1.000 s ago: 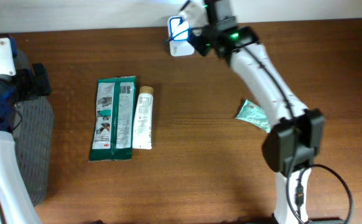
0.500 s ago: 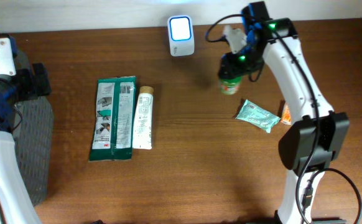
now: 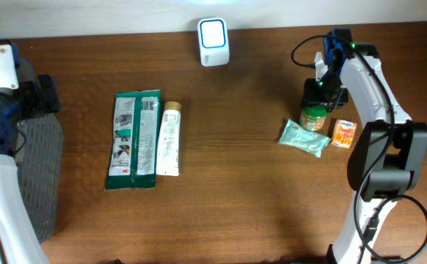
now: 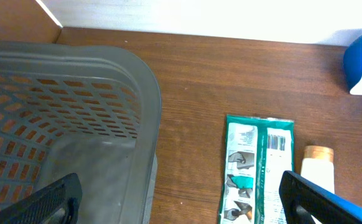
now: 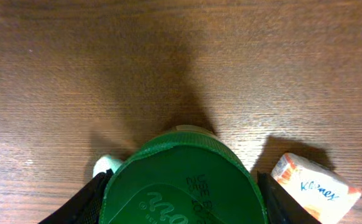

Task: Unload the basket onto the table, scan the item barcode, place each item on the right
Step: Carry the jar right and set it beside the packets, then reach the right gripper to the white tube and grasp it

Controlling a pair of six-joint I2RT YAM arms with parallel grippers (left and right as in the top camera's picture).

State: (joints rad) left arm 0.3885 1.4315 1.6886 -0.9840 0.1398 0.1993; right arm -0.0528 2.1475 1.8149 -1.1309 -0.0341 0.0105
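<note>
Right end effector clamped on green-lidded jar, right of tabletop.
Jar just beside teal packet and orange tissue pack; scanner far, well apart. Left end effector jaws wide apart, by grey basket.

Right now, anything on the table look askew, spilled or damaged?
Nothing stands out. The green pouch and tube lie flat side by side, the scanner stands upright at the far edge, and the right gripper holds the green-lidded jar upright beside the teal packet and orange tissue pack. No spill visible.
</note>
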